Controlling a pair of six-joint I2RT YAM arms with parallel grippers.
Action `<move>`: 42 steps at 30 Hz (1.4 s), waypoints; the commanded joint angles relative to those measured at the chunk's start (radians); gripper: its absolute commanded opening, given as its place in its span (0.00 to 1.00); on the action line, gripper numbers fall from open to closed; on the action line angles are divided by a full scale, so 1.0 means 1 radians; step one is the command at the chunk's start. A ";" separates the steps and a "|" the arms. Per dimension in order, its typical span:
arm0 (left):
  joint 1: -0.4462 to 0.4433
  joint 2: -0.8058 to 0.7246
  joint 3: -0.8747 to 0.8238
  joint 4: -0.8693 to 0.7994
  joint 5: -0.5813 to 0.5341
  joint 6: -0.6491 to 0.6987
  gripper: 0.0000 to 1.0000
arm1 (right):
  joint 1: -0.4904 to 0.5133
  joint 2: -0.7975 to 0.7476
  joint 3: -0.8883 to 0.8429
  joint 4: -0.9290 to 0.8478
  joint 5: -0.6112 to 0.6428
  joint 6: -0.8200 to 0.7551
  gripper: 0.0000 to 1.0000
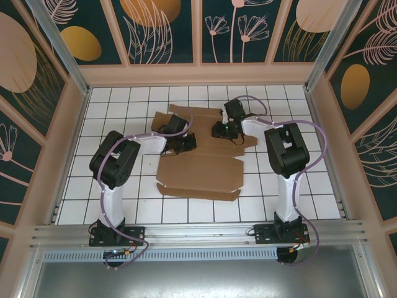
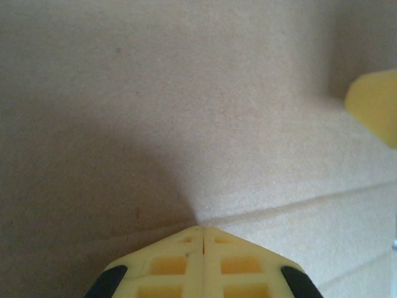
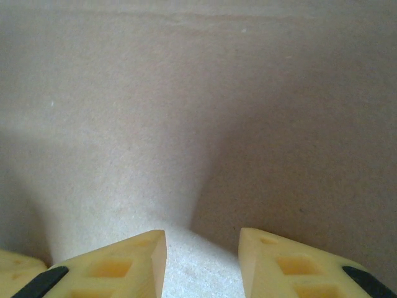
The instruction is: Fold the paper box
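Note:
The paper box (image 1: 200, 172) is a plain brown die-cut cardboard sheet lying mostly flat in the middle of the tiled table (image 1: 111, 105), with flaps at its near and far edges. My left gripper (image 1: 188, 143) is shut, and its joined fingertips (image 2: 203, 230) press on the cardboard (image 2: 186, 93) right by a crease line. Close to its right, my right gripper (image 1: 218, 130) sits low over the sheet's far half. It is open, and between its fingers (image 3: 155, 248) I see just bare cardboard (image 3: 186, 112).
Wooden walls with dark leaf-patterned panels enclose the table on three sides. White tiles (image 1: 298, 180) lie bare to the left, right and front of the sheet. A yellow finger (image 2: 375, 105) of the other gripper juts in at the right of the left wrist view.

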 commanded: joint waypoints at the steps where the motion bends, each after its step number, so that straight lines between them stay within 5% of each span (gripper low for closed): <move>1: -0.006 -0.043 -0.135 0.003 0.067 -0.073 0.00 | 0.048 0.003 -0.048 -0.036 -0.010 -0.019 0.37; 8: -0.005 -0.142 -0.303 0.051 0.073 -0.114 0.00 | 0.090 -0.047 -0.151 0.032 -0.004 0.028 0.37; 16: -0.006 -0.126 -0.281 0.001 -0.007 -0.068 0.00 | 0.098 -0.134 -0.275 0.065 0.111 0.052 0.36; 23: -0.006 -0.182 -0.270 0.021 0.038 -0.065 0.00 | 0.086 -0.189 -0.280 0.086 0.060 0.012 0.42; 30: 0.000 -0.175 0.040 -0.118 0.040 0.020 0.00 | 0.051 -0.313 -0.181 0.132 -0.003 0.013 0.59; 32: 0.010 -0.113 0.148 -0.160 0.037 0.035 0.00 | 0.016 -0.311 -0.148 0.134 -0.038 0.029 0.73; 42: 0.064 0.259 0.549 -0.274 0.050 0.031 0.00 | -0.187 -0.180 -0.027 0.128 -0.081 0.128 0.75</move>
